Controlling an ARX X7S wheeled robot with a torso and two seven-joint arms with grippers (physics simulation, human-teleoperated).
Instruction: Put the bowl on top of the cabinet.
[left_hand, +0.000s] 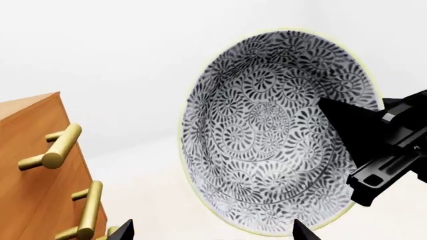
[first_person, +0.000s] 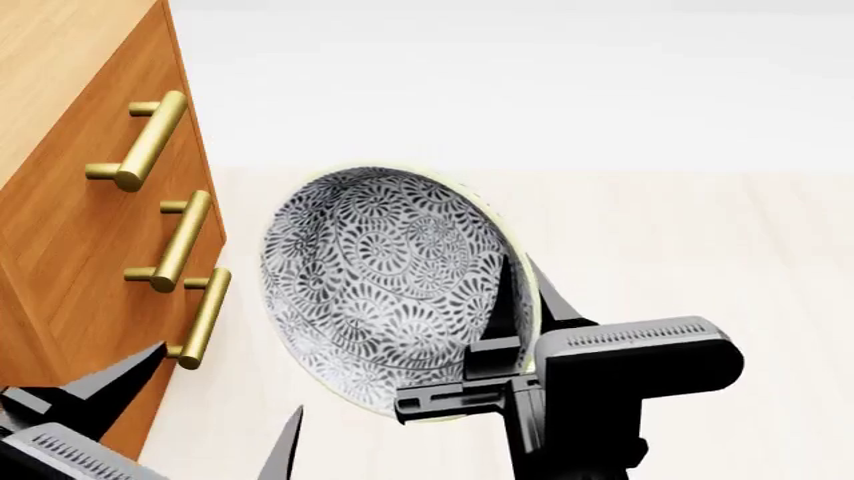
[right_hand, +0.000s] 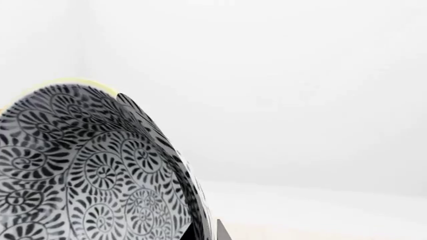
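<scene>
Two black finger tips of the left gripper poke into the left wrist view, set well apart with nothing between them. Beyond them the bowl hangs off the floor, tipped on edge, its patterned inside facing this camera and its rim plane standing nearly upright. The right gripper pinches the bowl's wall, one finger lying across the inside. The cabinet stands off to one side with its brass handles showing.

From the head view, the bowl is held beside the cabinet's drawer front, below the level of its lighter top, mouth turned toward the camera and the handles. The right gripper is clamped on the rim nearest the robot; the left gripper sits spread and empty near the cabinet's lower front.

The right wrist view shows the bowl's inside close up, its pale rim curving overhead against a white wall.
</scene>
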